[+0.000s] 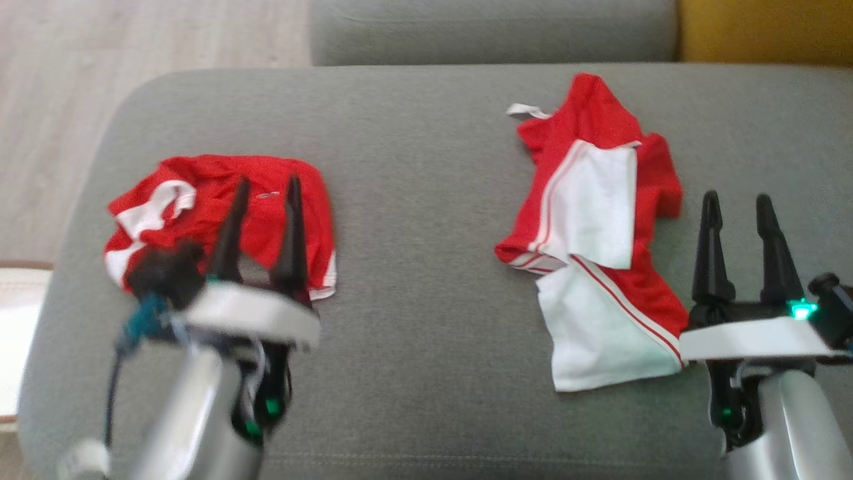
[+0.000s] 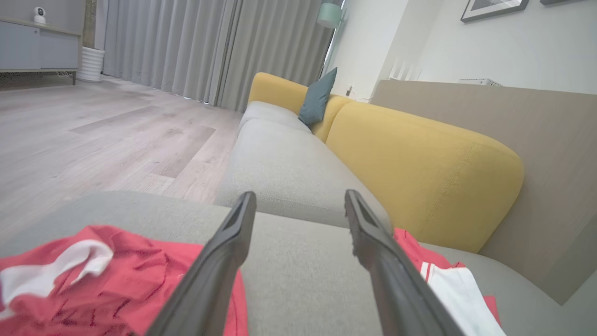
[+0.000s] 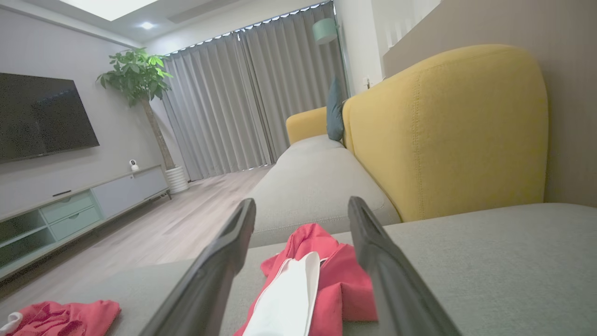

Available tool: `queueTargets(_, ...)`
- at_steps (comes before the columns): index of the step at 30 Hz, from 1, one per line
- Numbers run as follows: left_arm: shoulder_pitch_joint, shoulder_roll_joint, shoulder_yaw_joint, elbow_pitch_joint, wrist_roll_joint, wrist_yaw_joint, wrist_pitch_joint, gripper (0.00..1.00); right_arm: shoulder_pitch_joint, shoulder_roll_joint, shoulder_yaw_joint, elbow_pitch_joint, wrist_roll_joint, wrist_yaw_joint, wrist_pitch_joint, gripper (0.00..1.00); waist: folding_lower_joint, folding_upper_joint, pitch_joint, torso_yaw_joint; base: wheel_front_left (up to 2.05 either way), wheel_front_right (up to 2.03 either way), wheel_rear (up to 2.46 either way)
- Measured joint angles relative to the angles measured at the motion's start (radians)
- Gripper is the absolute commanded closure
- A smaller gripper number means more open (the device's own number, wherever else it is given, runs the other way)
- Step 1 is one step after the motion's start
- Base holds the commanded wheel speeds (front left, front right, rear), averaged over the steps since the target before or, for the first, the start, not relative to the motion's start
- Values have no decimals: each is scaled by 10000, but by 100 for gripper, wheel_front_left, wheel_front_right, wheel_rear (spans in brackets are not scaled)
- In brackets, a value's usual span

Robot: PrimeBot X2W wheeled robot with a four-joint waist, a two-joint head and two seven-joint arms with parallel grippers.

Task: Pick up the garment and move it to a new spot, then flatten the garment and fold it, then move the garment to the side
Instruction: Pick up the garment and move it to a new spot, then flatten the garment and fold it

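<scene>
Two red-and-white garments lie on the grey sofa seat (image 1: 426, 200). One garment (image 1: 200, 200) is bunched at the left, also seen in the left wrist view (image 2: 116, 280). My left gripper (image 1: 268, 183) hovers over it, open and empty, its picture blurred. The other garment (image 1: 600, 220) lies spread and crumpled at the right, with white panels showing. My right gripper (image 1: 738, 200) stands open and empty just right of it, apart from the cloth. In the right wrist view that garment (image 3: 317, 275) lies between and beyond my open fingers.
A second grey seat cushion (image 1: 493, 30) and a yellow backrest (image 1: 766, 30) lie beyond. Wooden floor (image 1: 100, 60) runs past the sofa's left edge. The right wrist view shows a TV cabinet (image 3: 79, 205) and a potted plant (image 3: 135, 74) across the room.
</scene>
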Motion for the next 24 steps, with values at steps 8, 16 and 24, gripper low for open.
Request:
queueTargets(8,1093,-384,111,-849,466,-119,0,0,86,2,-366,374,-259,0,456,0,0,0,-127,683,0,0,0)
queueTargets(16,1074,-581,-54,-832,679,-291,0,0,-1141,0,-704,1248,-591,0,1430,0,0,0,450,1027,0,0,0)
queueTargets(24,662,-688,-242,-644,616,-382,0,0,-2935,-6,-1607,3235,-920,0,2692,0,1,0,1375,1582,0,0,0)
